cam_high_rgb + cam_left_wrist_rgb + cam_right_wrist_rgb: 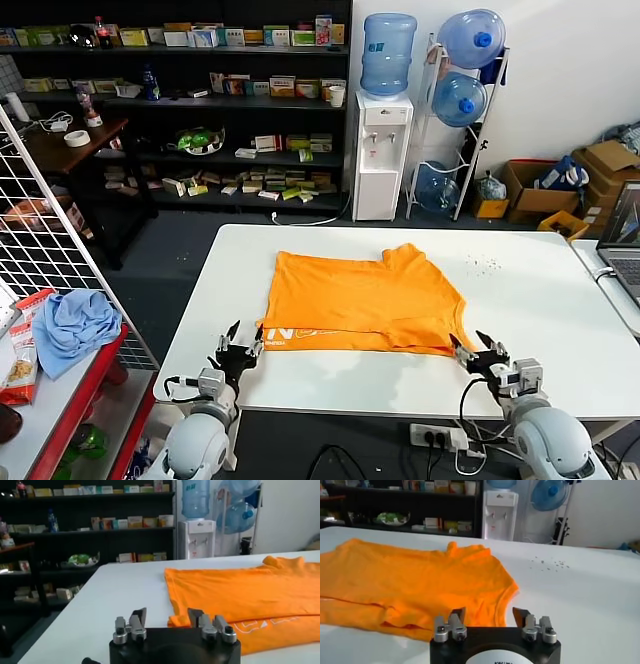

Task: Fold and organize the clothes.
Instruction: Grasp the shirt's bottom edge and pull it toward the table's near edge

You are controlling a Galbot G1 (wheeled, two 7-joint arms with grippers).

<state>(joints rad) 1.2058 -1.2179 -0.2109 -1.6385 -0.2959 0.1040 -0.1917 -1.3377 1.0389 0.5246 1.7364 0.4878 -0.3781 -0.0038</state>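
Note:
The orange T-shirt [360,300] lies partly folded on the white table [530,300], with white print along its near edge. It also shows in the left wrist view [235,592] and the right wrist view [410,587]. My left gripper [240,341] is open and empty just off the shirt's near left corner; in the left wrist view [167,616] that corner lies between the fingers. My right gripper [478,348] is open and empty at the shirt's near right corner; in the right wrist view [489,614] the shirt's edge lies between the fingers.
A light blue cloth [75,325] lies on a red-edged cart at the left, beside a wire rack [40,220]. A laptop [622,235] sits at the right. Small crumbs [485,264] dot the table. Shelves, a water dispenser [383,150] and boxes stand behind.

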